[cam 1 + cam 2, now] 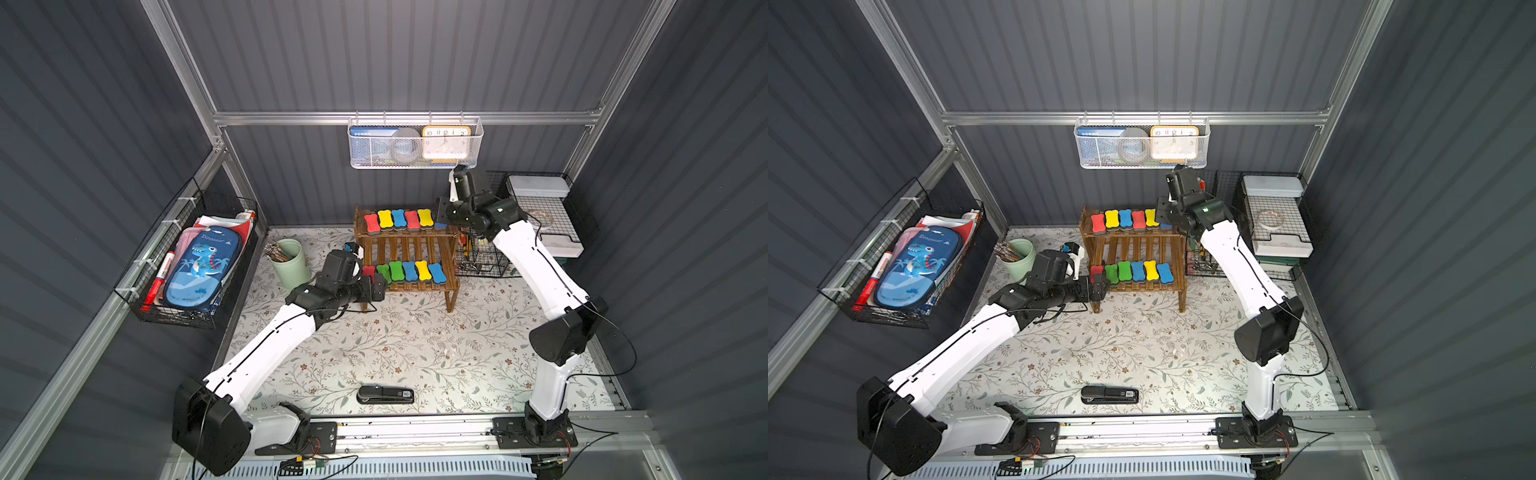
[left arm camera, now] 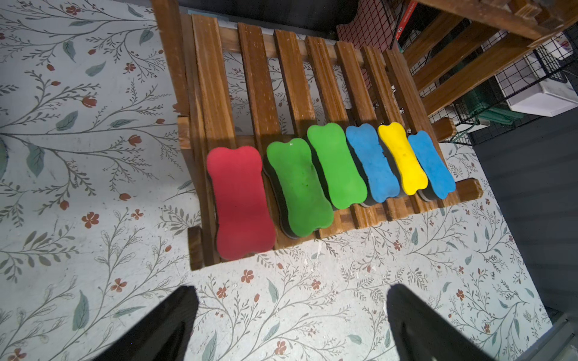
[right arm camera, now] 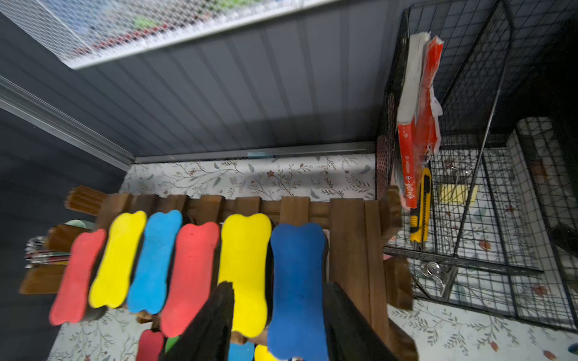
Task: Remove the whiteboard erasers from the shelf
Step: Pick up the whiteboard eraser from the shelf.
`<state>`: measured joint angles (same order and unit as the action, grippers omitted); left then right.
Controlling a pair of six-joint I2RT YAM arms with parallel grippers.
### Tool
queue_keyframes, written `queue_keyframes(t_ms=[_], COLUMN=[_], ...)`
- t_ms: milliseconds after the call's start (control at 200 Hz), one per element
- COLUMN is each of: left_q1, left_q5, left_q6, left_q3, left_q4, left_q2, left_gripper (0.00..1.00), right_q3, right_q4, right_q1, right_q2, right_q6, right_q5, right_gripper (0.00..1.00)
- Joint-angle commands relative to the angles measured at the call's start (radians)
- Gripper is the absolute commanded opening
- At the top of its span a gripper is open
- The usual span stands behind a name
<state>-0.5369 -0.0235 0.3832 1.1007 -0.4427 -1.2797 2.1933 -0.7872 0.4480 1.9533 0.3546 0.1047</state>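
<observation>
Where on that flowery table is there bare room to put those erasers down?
Widest bare patch: the mat between the shelf and the stapler. Crowded: back left by the green cup, back right by the wire rack.

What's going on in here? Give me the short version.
Two robot arms are clearing erasers off the wooden shelf. All twelve sit on it, six per tier. The right gripper straddles the dark blue eraser at the top tier's end, jaws open. The left gripper, wide open, faces the lower row, nearest the red eraser.
</observation>
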Motion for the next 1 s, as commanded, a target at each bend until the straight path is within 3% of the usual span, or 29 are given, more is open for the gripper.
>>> queue_keyframes(t_ms=[0,845,996], left_q1=[0.000,0.000,0.000], left_q5=[-0.003,-0.020,-0.021], left_q6=[-0.018,-0.013,-0.014], left_q3=[0.006,-0.001,0.000], left_q4=[-0.019,-0.032,-0.033], left_q2=[0.028,0.026,0.025], left_gripper=[0.99,0.99,0.99], right_q3=[0.066,0.103,0.095], right_q4=[-0.081,-0.109,-0.129], right_q1=[0.003,0.003,0.003], right_q2=[0.022,0.094,0.098], right_q6=[-0.026,-0.038,-0.028], right_q5=[0.035,0.044,0.098], right_gripper=[0.50,0.49,0.45])
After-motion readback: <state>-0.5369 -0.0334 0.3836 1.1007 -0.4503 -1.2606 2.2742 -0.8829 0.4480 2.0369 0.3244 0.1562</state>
